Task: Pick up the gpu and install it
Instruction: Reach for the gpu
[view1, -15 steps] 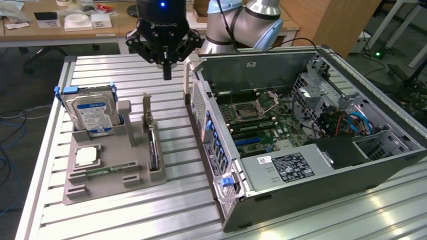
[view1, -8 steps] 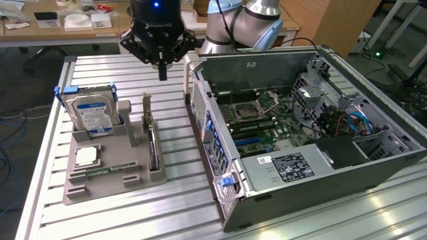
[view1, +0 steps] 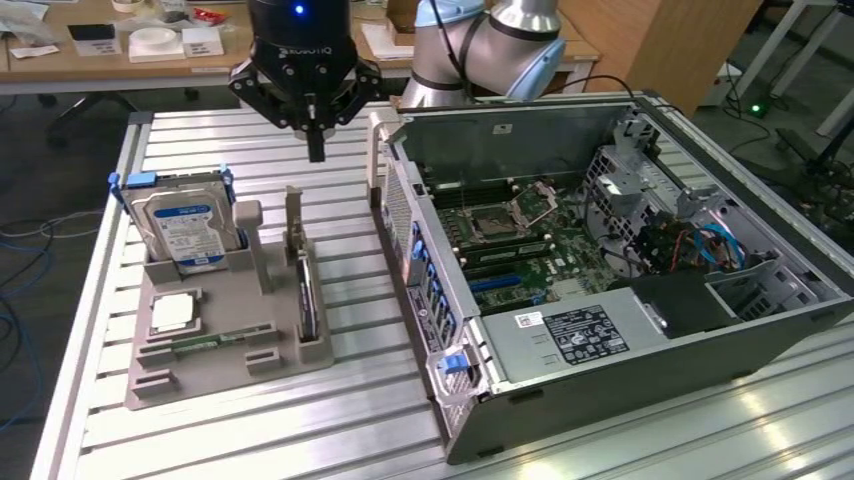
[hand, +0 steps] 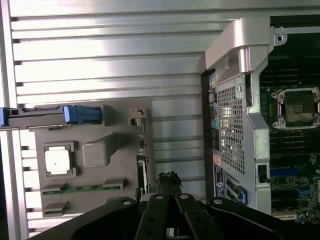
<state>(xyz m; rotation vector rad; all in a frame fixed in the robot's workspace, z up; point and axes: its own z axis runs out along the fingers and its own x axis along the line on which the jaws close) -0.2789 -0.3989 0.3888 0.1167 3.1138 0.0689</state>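
Aluminium slatted tabletop (view1: 200, 140), carrying the following.

1. Grey moulded holder (view1: 214, 345), at 9 o'clock in the exterior view. Contents:
   - Silver hard drive (view1: 187, 225) with a blue-and-white label, upright at the holder's 12 o'clock end.
   - Square processor chip (view1: 174, 313), lying flat.
   - Green memory stick (view1: 200, 343), standing on edge just beside the chip.
2. Dark, thin gpu (view1: 304, 295), standing on edge in a slot along the holder's 3 o'clock side, below an upright grey post (view1: 294, 215). In the wrist view the gpu (hand: 141, 160) shows edge-on.
3. Open computer case (view1: 627, 350), at 3 o'clock in the exterior view, with the motherboard (view1: 534, 240) exposed.
4. Black gripper (view1: 316, 152), at 12 o'clock in the exterior view, hanging above the tabletop between holder and case. It is higher than the gpu and not touching it. Its fingers (view1: 316, 135) are clenched together, grasping nothing.
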